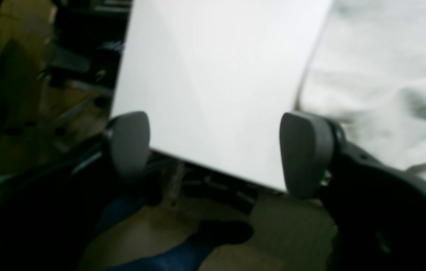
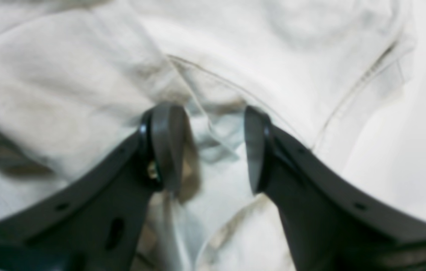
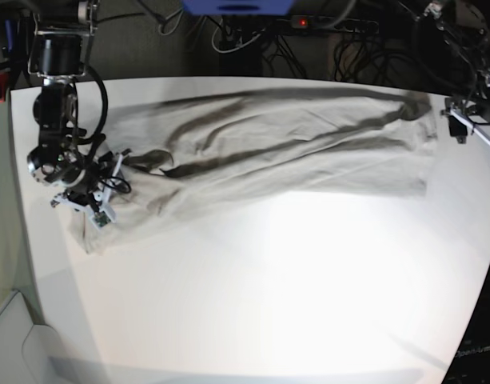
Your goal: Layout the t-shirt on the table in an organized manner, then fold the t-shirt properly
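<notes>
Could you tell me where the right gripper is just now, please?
In the base view the right gripper is at the left, over the t-shirt's left end; its wrist view shows open jaws straddling a cloth fold.

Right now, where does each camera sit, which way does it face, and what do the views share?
Left wrist: behind the open left gripper, facing the matte white table edge and floor.
Right wrist: behind the right gripper, jaws apart, looking down on the light grey-beige cloth t-shirt.
Base: overhead, facing the whole table; right arm on shirt, left arm at edge.
All three show shirt and table.
</notes>
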